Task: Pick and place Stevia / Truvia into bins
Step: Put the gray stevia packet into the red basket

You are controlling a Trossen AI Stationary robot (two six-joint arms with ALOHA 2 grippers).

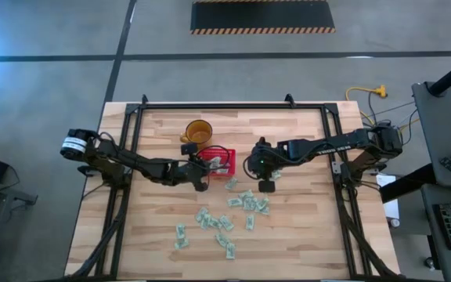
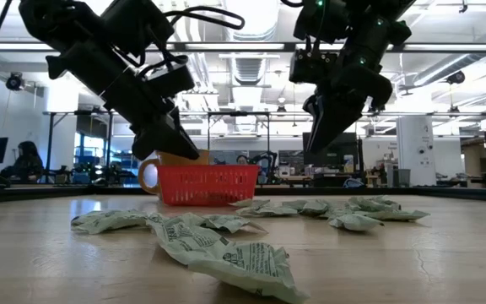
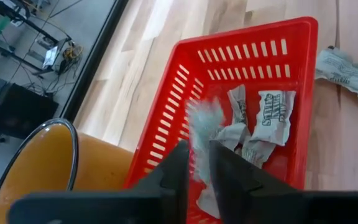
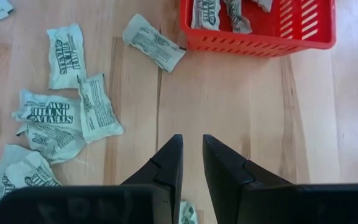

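Readable txt: "STEVIA IN THE RAW" showing on a sachet (image 4: pixel 50 117) at left-center of right wrist view; "STEVIA" reading sideways on another sachet (image 4: pixel 65 55) at upper left. Sachet in the red basket (image 3: pixel 276 116), left wrist view center-right: print showing, looks like "STEVIA", not fully legible. Other views: nothing legible.

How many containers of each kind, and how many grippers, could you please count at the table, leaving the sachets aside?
red basket: 1
amber cup: 1
grippers: 2, the left gripper over the basket, the right gripper over bare wood near loose sachets
Total: 4
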